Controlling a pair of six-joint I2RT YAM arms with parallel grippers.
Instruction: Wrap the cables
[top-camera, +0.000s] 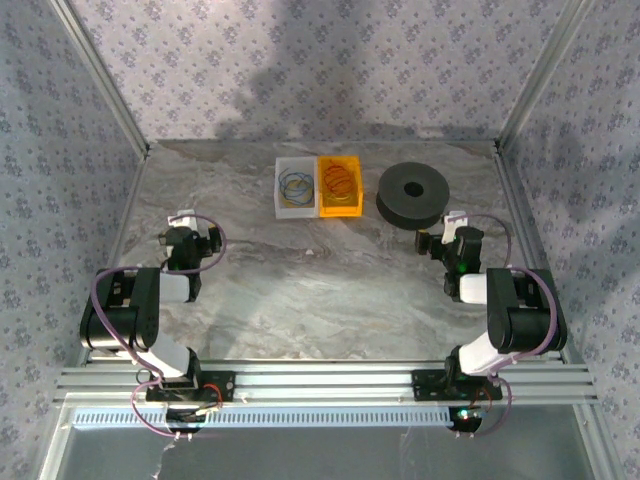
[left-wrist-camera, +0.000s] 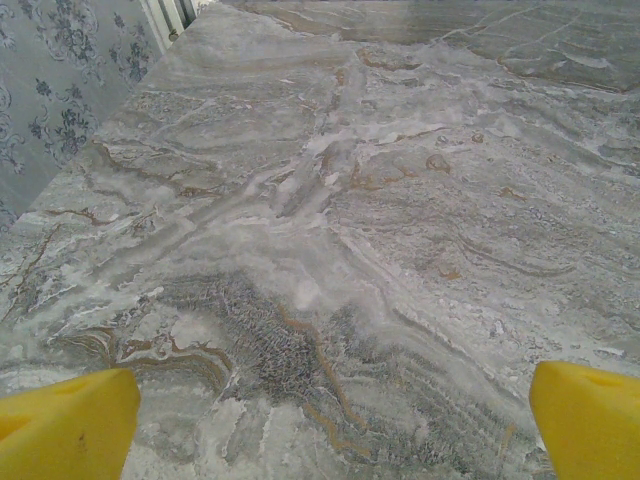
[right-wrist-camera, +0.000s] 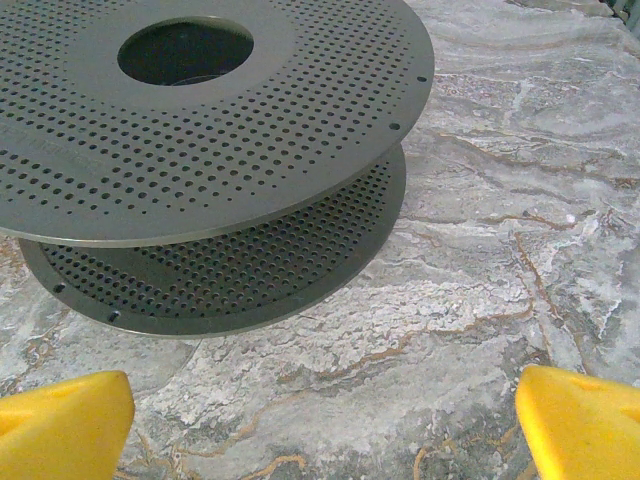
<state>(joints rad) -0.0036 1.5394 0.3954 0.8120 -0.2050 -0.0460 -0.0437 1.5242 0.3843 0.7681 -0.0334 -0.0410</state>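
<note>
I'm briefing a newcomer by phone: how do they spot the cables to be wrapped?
At the far middle of the marble table, two small bins sit side by side, left of the black perforated spool. The red-orange cables lie coiled in the orange bin, the one nearer the spool; the white bin beside it holds blue and yellow wire loops instead.

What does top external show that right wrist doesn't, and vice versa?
Top external: white bin with blue and yellow wire loops, orange bin holding the red-orange cables, left arm and right arm whole. Right wrist: perforated flanges of the black spool, the right tool with its yellow fingertips wide apart, nothing between them. Shared: the spool, the marble table, the right tool.
</note>
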